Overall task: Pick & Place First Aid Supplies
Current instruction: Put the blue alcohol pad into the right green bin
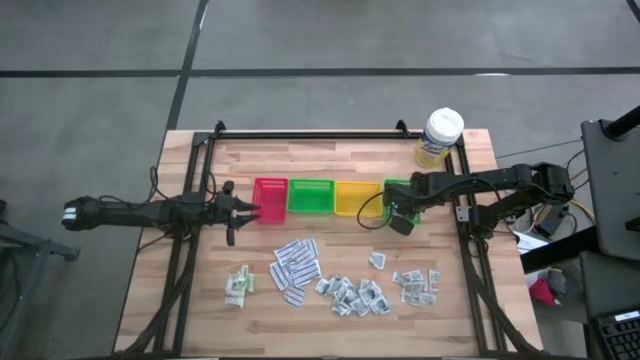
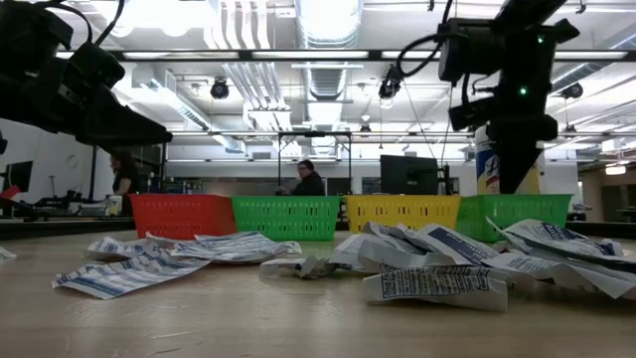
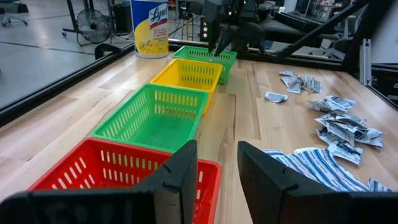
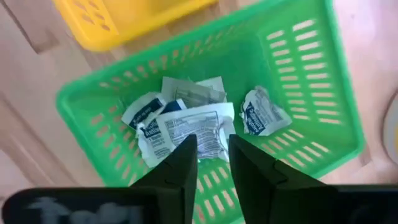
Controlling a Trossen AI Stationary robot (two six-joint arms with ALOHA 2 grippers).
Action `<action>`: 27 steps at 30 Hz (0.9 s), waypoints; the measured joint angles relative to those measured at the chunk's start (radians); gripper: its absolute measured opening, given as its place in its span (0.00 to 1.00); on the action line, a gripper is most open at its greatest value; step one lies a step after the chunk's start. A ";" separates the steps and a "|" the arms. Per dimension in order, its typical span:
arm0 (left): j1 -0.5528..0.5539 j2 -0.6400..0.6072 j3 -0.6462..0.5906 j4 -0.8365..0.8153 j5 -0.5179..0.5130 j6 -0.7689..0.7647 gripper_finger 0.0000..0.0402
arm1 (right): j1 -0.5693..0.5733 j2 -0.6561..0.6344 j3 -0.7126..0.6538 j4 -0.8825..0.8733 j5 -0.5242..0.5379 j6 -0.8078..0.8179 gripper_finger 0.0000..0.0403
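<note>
Hovering over far green tray [image 4: 323, 93]: right end effector [image 4: 213, 163], fingers slightly apart, empty; packets [image 4: 193, 127] inside tray. Left end effector [image 3: 217, 177] part-open, empty, by red tray [image 3: 93, 168]. Risk: packet clinging to finger, lifting back out.

Dark jointed arms, black cables, blocky fingers

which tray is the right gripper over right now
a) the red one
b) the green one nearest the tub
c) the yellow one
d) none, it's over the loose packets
b: the right gripper hangs over the green tray that already holds several packets.
</note>
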 joint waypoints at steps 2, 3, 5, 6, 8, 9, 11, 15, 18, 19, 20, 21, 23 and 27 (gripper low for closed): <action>0.000 0.000 0.000 0.000 0.000 0.000 0.28 | 0.001 0.000 0.034 -0.035 0.000 0.001 0.24; 0.000 0.000 0.000 0.000 0.000 0.000 0.28 | 0.001 0.000 0.054 -0.054 -0.001 0.008 0.25; 0.000 0.000 0.000 0.000 0.000 0.000 0.28 | 0.006 0.000 0.097 -0.097 -0.007 0.029 0.25; 0.000 0.000 0.000 0.000 0.000 0.000 0.28 | 0.010 -0.001 0.118 -0.114 -0.008 0.033 0.24; 0.000 0.000 0.000 0.000 0.000 0.000 0.28 | 0.029 -0.002 0.157 -0.131 -0.011 0.030 0.24; 0.000 0.000 0.000 0.000 0.000 0.000 0.28 | 0.042 -0.002 0.174 -0.132 -0.012 0.025 0.23; 0.000 0.000 0.000 0.000 0.000 0.000 0.28 | 0.075 -0.002 0.205 -0.131 -0.015 0.013 0.22; 0.000 0.000 0.000 0.000 0.000 0.000 0.28 | 0.156 -0.002 0.249 -0.124 -0.069 -0.003 0.20; 0.000 0.000 0.000 0.000 0.000 0.000 0.28 | 0.226 -0.002 0.259 -0.087 -0.116 0.002 0.19; 0.000 0.000 0.000 0.000 0.000 0.000 0.28 | 0.251 -0.002 0.260 -0.072 -0.123 0.005 0.19; 0.000 0.000 0.000 0.000 0.000 0.000 0.28 | 0.277 -0.002 0.259 -0.053 -0.127 0.006 0.18; 0.000 0.000 0.000 0.000 0.000 0.000 0.28 | 0.301 -0.002 0.255 -0.031 -0.127 0.005 0.18; 0.000 0.000 0.000 0.000 0.000 0.000 0.28 | 0.349 -0.002 0.245 0.009 -0.127 0.005 0.18; 0.000 0.000 0.000 0.000 0.000 0.000 0.28 | 0.429 -0.002 0.213 0.129 -0.127 0.000 0.17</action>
